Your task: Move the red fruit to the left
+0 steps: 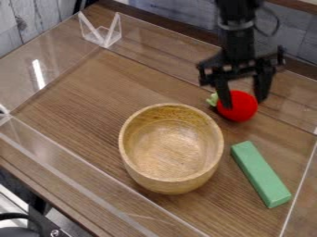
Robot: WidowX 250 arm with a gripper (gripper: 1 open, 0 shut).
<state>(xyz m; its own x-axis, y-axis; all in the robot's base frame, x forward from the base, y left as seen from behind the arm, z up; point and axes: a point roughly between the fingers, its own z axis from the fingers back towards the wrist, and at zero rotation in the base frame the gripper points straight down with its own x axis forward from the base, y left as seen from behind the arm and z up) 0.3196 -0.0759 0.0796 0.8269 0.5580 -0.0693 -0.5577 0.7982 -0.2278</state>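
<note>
The red fruit (239, 108) is small, round and matte, with a bit of green on its left side. It rests on the wooden table at the right, just behind the wooden bowl. My gripper (238, 93) points down right over it and is open. One dark finger (212, 93) stands to the left of the fruit and the other to its right, so the fruit lies between them. Whether the fingers touch the fruit cannot be told.
A wooden bowl (132, 130) stands in the middle of the table, close to the left of the fruit. A green rectangular block (259, 173) lies in front of the fruit at the right. Clear plastic walls (50, 148) fence the table, with a clear bracket (102, 31) at the back left.
</note>
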